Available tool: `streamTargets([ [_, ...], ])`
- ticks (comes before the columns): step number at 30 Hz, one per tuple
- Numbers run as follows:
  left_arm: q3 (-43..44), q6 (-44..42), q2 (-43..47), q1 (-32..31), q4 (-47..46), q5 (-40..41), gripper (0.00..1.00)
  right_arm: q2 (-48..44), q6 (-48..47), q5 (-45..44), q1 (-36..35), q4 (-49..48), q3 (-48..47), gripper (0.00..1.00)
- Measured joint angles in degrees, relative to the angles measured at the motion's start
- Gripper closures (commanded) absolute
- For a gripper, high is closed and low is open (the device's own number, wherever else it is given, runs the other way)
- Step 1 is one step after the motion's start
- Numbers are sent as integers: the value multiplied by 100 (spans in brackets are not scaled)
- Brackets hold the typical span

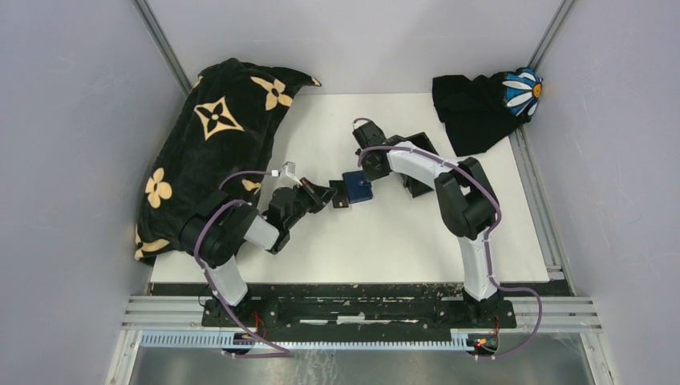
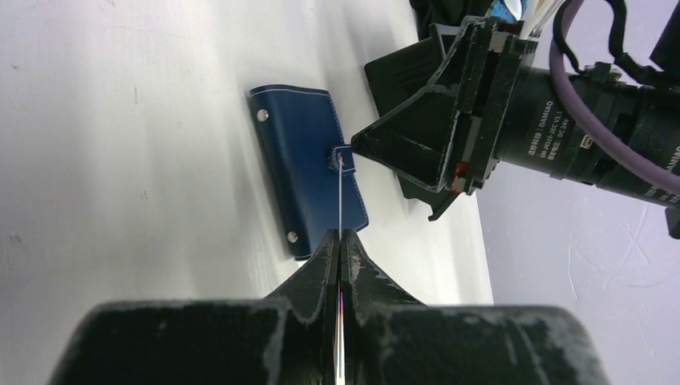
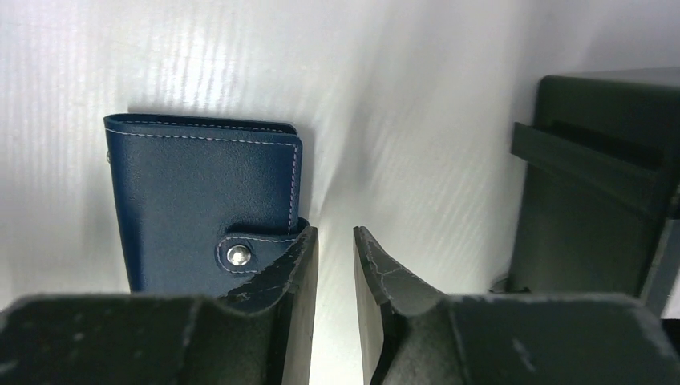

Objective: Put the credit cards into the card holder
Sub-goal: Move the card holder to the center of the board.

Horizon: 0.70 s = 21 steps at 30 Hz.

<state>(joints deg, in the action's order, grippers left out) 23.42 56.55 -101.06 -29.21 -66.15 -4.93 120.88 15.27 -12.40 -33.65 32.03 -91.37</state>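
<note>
Closed, white-stitched navy card holder (image 3: 200, 188)

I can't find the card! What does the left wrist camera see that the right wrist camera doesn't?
Only the left wrist view shows the credit card, edge-on, pinched in the shut left gripper, reaching toward the card holder. Only the right wrist view shows the open, empty gap of the right gripper. Both show that closed blue card holder on the white table.
</note>
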Motion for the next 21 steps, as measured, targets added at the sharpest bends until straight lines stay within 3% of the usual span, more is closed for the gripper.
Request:
streamTargets([
  [11,-151,-2,474,0,35,186,97,59,262,197,-442,-140,55,71],
  [21,-380,-61,1097,0,393,516,97,-195,341,-166,-682,-205,308,64],
])
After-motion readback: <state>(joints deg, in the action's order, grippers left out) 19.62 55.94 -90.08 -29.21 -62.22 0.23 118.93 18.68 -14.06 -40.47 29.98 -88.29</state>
